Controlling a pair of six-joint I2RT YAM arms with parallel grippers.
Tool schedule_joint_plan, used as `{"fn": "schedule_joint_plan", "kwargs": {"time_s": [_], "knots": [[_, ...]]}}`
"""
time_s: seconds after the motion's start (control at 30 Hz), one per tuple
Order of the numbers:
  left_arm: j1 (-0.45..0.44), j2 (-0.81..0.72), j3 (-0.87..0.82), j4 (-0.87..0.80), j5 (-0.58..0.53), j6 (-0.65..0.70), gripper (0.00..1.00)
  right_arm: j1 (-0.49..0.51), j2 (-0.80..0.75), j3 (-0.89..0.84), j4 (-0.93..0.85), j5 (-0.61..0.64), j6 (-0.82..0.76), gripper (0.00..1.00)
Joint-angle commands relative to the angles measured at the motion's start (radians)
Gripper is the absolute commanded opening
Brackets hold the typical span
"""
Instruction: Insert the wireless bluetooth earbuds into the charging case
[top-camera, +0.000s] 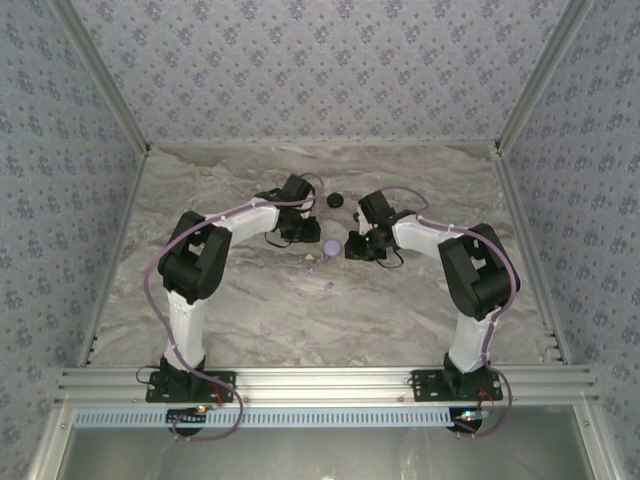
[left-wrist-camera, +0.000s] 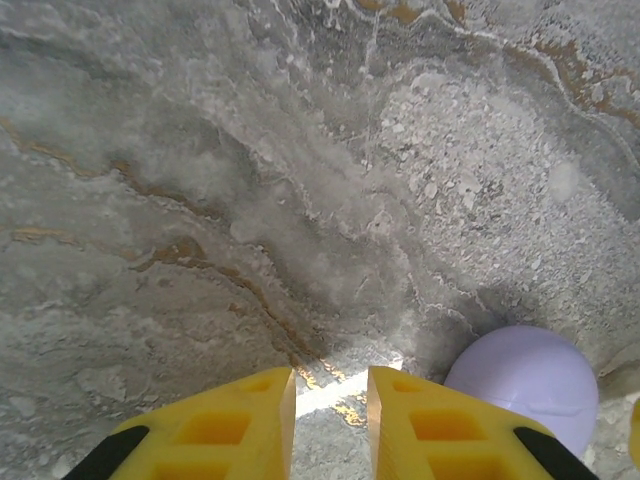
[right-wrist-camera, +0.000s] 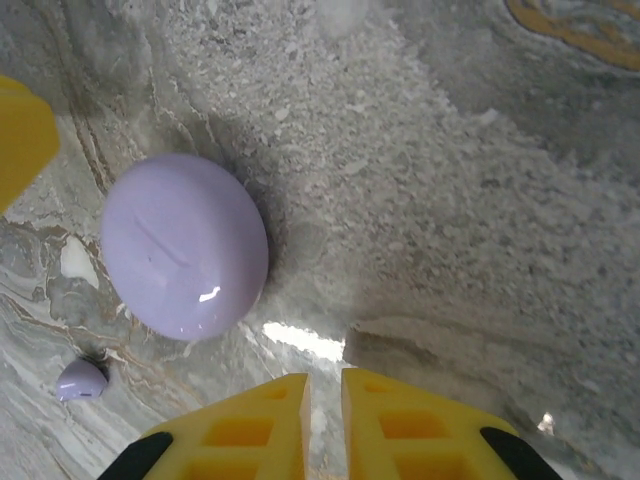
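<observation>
From above, the left end effector (top-camera: 298, 236) and the right end effector (top-camera: 358, 246) both point down at the middle of the marble-patterned bench (top-camera: 250, 310). They stand close on either side of a round pale purple case (top-camera: 330, 246), whose lid is closed. Two pale purple earbuds lie loose on the bench on the arm-base side of that case. One earbud (top-camera: 312, 269) is near the case, and the other earbud (top-camera: 329, 286) lies a little closer to the bases. The two are apart from each other and from the case. A round black case (top-camera: 335, 200) sits farther back between the two wrists. Beside it is a dark speck (top-camera: 355, 215), too small to identify. Flower-patterned walls (top-camera: 60, 150) close in the bench on three sides.

In the left wrist view, the left end effector's yellow fingers (left-wrist-camera: 225, 425) are drawn almost together. A narrow strip of bare bench shows between them and they hold nothing. The pale purple case sits just to their right, untouched.

In the right wrist view, the right end effector's yellow fingers (right-wrist-camera: 400, 425) are closed to a thin slit and grip nothing. The pale purple case lies up and to their left, with a faint crease line across its glossy lid. One pale purple earbud rests on the bench below the case, near the left edge. A yellow finger of the other arm juts in at the upper left, near the case.
</observation>
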Motion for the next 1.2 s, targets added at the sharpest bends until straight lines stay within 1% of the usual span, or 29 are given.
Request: {"fn": "schedule_joint_plan", "kwargs": {"time_s": [0.0,0.07,0.13,0.4,0.63,1.17], "knots": [[-0.015,0.017,-0.002,-0.004,0.037,-0.018,0.24,0.009,0.041,0.055,-0.019,-0.014,0.020,0.16],[-0.019,0.020,-0.007,-0.010,0.029,-0.028,0.23,0.011,0.060,0.063,-0.028,-0.007,0.021,0.16],[-0.021,0.019,-0.020,-0.010,0.027,-0.035,0.22,0.012,0.073,0.107,-0.039,0.006,0.021,0.15],[-0.036,-0.006,-0.073,0.009,0.038,-0.040,0.22,0.015,0.108,0.145,-0.062,0.026,0.019,0.15],[-0.045,-0.017,-0.096,0.029,0.072,-0.039,0.22,0.019,0.122,0.161,-0.070,0.038,0.017,0.15],[-0.058,-0.091,-0.146,0.026,0.051,-0.047,0.24,0.021,0.132,0.188,-0.100,0.069,0.002,0.16]]}}
